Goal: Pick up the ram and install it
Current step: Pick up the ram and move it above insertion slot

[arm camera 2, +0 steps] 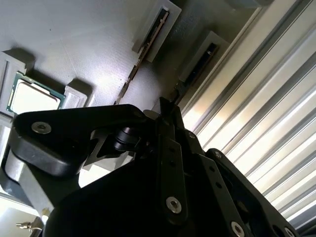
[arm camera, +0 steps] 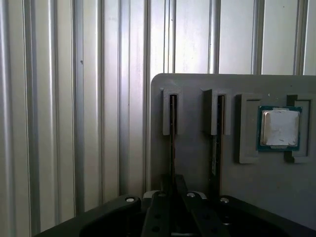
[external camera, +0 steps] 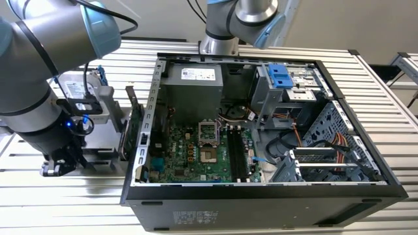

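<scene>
**Supervisor:** Where was the ram found?

**Inspector:** The ram [arm camera: 172,133] was found standing on edge in a slot of the grey holder plate [arm camera: 192,158]. The slot was the one nearest the plate's border with the ribbed table [arm camera: 74,123]. The stick was seated in that slot and had not been raised out of it. A second stick [arm camera: 216,133] was noted in the neighbouring slot. A processor [arm camera: 280,127] was noted lying in a pocket beyond that.

**Supervisor:** And how was the gripper found?

**Inspector:** In both wrist views the gripper [arm camera: 173,181] [arm camera 2: 168,106] was observed at one end of the ram. Its jaws were drawn together, and the thin board was judged to be pinched between them.

**Supervisor:** What was recorded from the exterior view?

**Inspector:** The arm [external camera: 33,98] was seen bent low at the exterior view's left, outside the computer case [external camera: 261,200]. The case was found lying open on the table, with its mainboard [external camera: 189,147] exposed. A green expansion card [external camera: 134,127] was noted standing on edge just beside the case wall. A hard drive [external camera: 81,90] was noted further toward the exterior view's left, partly hidden behind the arm.
</scene>
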`<state>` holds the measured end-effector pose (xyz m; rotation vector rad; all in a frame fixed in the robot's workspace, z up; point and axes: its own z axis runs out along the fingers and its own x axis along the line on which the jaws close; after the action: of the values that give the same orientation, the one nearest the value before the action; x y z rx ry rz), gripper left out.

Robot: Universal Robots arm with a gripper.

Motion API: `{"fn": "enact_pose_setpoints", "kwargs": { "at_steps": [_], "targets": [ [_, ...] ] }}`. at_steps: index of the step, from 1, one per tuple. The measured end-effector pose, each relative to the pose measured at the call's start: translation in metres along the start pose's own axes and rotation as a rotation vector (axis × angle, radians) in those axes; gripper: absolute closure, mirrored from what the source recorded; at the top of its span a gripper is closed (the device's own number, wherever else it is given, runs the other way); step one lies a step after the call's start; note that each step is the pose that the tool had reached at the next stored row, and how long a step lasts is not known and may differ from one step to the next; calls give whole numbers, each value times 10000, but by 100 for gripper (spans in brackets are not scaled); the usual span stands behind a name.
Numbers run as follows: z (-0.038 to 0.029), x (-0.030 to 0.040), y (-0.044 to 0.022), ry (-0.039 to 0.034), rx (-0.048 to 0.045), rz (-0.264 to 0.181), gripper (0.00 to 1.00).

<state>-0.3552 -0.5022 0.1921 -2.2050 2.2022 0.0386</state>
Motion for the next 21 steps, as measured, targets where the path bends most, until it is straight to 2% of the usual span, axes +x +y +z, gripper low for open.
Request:
{"fn": "enact_pose_setpoints", "kwargs": {
  "at_steps": [13,21],
  "targets": [
    [-24,0,1,1,-1,0,100],
    [-116,-4,0,0,0,0,100]
  ]
}}
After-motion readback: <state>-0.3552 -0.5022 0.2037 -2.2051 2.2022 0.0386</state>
